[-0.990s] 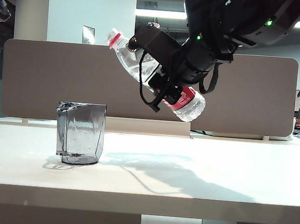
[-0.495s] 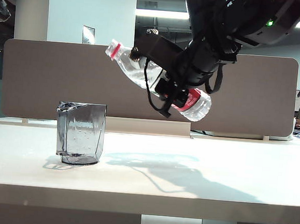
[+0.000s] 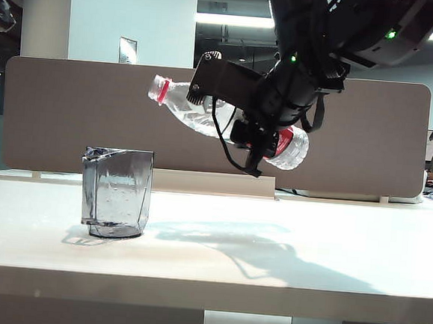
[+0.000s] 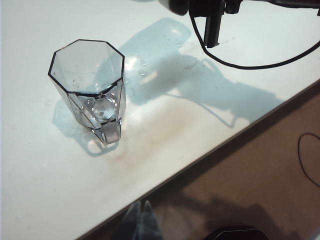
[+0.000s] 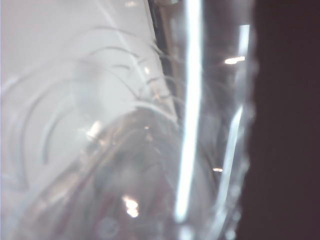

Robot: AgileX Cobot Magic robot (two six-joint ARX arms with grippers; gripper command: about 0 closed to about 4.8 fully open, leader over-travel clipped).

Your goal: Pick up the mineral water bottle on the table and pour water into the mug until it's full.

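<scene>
One mineral water bottle is recorded as lifted clear of the table and held in the air, tilted nearly level, its red-ringed neck directed toward the mug and lying above and just to the side of it. The right claw is seen clamped around the bottle's labelled lower body; in the right wrist view ribbed clear plastic is shown, filling much of the frame. One mug is listed, standing upright on the table, smoky-grey and angular; in the left wrist view the mug appears almost empty, with droplets on its walls. No stream of water is visible at the bottle's mouth. The pick-up is judged done; the pour is judged barely begun, and the filling of the mug remains. The left claw is shut and holds nothing. Count: one bottle, one mug, one table, one divider panel behind.
</scene>
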